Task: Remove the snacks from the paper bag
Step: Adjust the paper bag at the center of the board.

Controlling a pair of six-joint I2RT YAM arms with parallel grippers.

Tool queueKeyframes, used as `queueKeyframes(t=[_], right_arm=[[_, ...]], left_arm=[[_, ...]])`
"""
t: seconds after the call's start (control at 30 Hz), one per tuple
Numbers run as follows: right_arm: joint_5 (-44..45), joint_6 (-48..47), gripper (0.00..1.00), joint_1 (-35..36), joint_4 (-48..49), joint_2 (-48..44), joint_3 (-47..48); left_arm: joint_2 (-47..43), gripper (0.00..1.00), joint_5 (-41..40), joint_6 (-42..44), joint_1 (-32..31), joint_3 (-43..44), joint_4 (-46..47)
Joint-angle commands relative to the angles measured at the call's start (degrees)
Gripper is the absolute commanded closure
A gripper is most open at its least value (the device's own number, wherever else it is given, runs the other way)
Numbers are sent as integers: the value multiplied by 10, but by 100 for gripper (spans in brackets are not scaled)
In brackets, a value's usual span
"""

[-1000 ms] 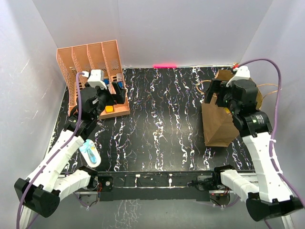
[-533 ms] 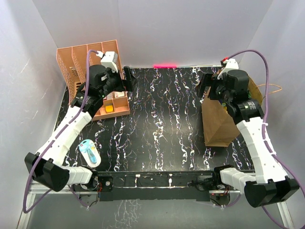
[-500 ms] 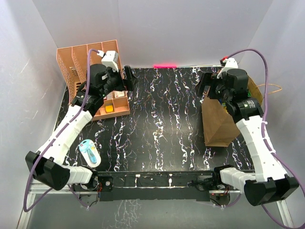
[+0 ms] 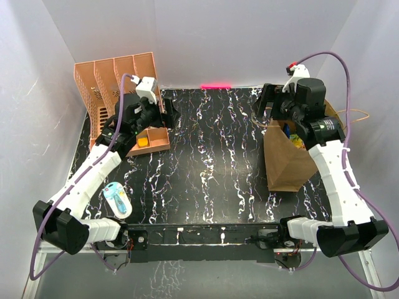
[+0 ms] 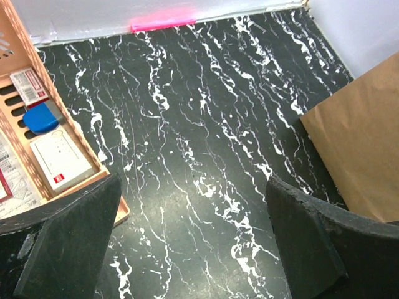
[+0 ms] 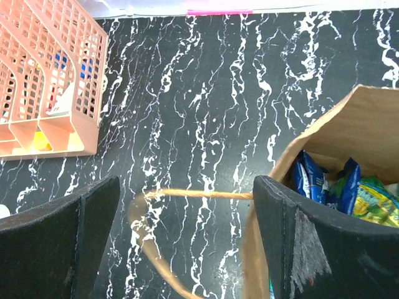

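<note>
The brown paper bag (image 4: 285,163) stands upright at the right of the table, mouth open. Inside it the snacks show: a blue packet (image 6: 310,177) and a green one (image 6: 369,200). My right gripper (image 4: 268,103) hovers open above the bag's left rim (image 6: 324,122). The bag's twisted handle loop (image 6: 199,194) runs across the gap between its fingers (image 6: 293,237), untouched. My left gripper (image 4: 167,112) is open and empty over the table (image 5: 206,156) beside the orange organiser, far from the bag (image 5: 368,156).
The peach-orange file organiser (image 4: 121,93) holds small stationery at the back left (image 5: 43,143). A light-blue and white oval gadget (image 4: 117,200) lies near the front left. White walls enclose the table; a pink strip (image 4: 216,85) marks its back edge.
My left gripper has moved away from the organiser and turned toward the table's middle. My right gripper has shifted back and left.
</note>
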Motion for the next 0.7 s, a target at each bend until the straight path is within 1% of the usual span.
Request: queueKeyframes(t=[0.0, 0.1, 0.13, 0.2, 0.3, 0.43, 0.47, 0.67], right_arm=[[27, -34, 8, 4, -16, -4, 70], [31, -67, 5, 4, -59, -16, 106], [17, -75, 5, 4, -65, -23, 107], [-39, -94, 5, 4, -67, -37, 95], [-92, -116, 9, 4, -66, -44, 72], [-98, -126, 23, 4, -66, -39, 64], [-102, -127, 24, 4, -68, -36, 65], [-110, -128, 22, 4, -76, -19, 52]], left_arm=[[-19, 2, -17, 16, 1, -7, 20], [-17, 2, -22, 17, -2, -7, 18], [-15, 2, -20, 15, -3, -8, 19], [-14, 2, -12, 13, -5, -8, 21], [-13, 1, -3, 7, -5, -11, 25], [-11, 2, -8, 5, -5, -20, 35], [-10, 2, -8, 4, -5, -23, 38], [1, 2, -2, -1, -5, -28, 45]])
